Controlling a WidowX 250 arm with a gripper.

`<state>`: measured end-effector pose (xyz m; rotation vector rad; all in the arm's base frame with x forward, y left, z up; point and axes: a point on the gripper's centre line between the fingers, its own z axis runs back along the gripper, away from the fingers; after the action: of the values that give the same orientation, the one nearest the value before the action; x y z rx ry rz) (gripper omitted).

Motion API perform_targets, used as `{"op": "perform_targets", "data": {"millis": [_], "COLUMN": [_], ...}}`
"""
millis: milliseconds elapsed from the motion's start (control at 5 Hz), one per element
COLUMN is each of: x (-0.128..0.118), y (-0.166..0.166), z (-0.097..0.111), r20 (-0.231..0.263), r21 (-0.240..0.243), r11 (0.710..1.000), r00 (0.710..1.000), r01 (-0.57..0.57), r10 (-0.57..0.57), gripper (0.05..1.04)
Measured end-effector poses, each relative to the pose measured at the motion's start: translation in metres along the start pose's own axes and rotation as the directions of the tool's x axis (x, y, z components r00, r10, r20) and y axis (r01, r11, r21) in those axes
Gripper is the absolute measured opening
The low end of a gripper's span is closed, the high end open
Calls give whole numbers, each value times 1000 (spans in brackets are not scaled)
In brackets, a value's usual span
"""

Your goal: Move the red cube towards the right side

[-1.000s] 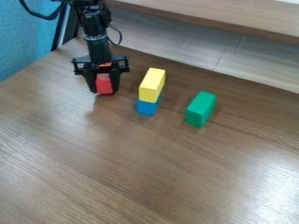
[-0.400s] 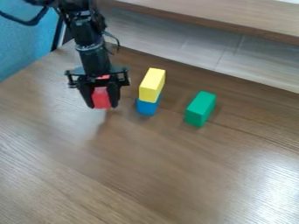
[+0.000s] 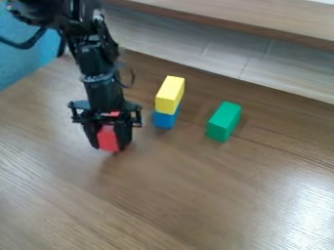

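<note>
Grips the red cube (image 3: 109, 138) between both fingers (image 3: 124, 136), long axis roughly upright, over the wooden table (image 3: 170, 195); has blue panel (image 3: 23, 63) behind.

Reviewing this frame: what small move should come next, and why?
Probably a short sideways move toward the picture's right, keeping the hand closed on the red block. The block sits between its fingers, left of the yellow block on the blue block, and nearer the camera than that stack, so passing in front of it looks feasible.
</note>
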<state>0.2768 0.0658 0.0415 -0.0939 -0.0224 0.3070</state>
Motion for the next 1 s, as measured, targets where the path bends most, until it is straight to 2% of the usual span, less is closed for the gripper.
{"op": "perform_targets", "data": {"millis": [400, 1000], "x": [-35, -54], "y": [-23, -55], "z": [-5, -6], "r20": [-16, -11], "r21": [4, -12], "r11": [987, 959], "r00": [987, 959], "r01": [160, 285], "r10": [-160, -285], "gripper": [593, 593]}}
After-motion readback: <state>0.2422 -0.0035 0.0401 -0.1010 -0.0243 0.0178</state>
